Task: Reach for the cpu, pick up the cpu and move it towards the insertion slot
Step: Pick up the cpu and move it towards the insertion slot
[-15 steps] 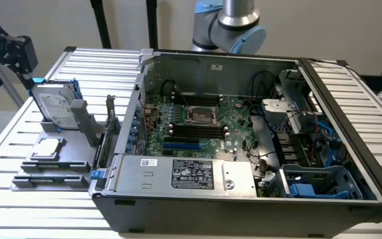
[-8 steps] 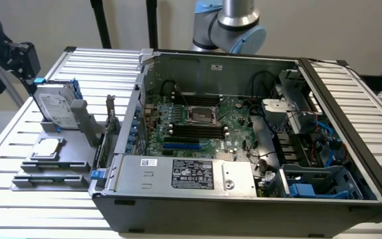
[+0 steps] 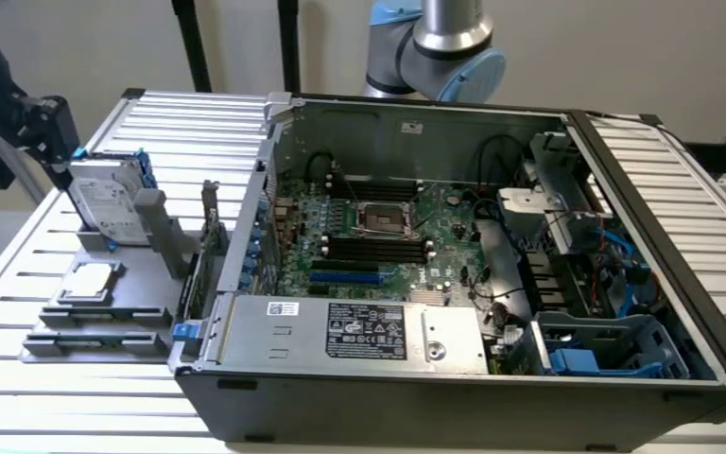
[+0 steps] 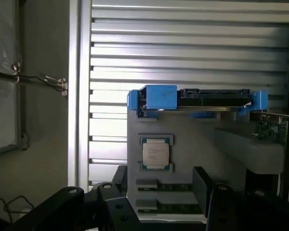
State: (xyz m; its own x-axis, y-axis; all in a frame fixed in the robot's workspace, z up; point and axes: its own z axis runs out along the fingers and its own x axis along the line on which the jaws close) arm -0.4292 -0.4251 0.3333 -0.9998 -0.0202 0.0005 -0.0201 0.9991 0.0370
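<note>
**Status: reach stage at most, cpu not picked**

The cpu (image 3: pixel 90 281) lies flat on a grey holder (image 3: pixel 86 317), lower left of the exterior view, outside the pc case (image 3: pixel 464 397), on the slatted tabletop (image 3: pixel 186 123). A hard drive w/ blue frame (image 3: pixel 105 203) stands just behind it on the same holder. The insertion slot (image 3: pixel 385 218) is on the board inside the case, upper centre of frame, well apart from the cpu; nothing sits in it.

Wrist view: the claw (image 4: pixel 160 202) faces the holder, no contact w/ the cpu. How far it's open: fully. It holds nothing that I can see.

Judgement: no step complete. Grasp, lift and carry to the slot are all left.
</note>
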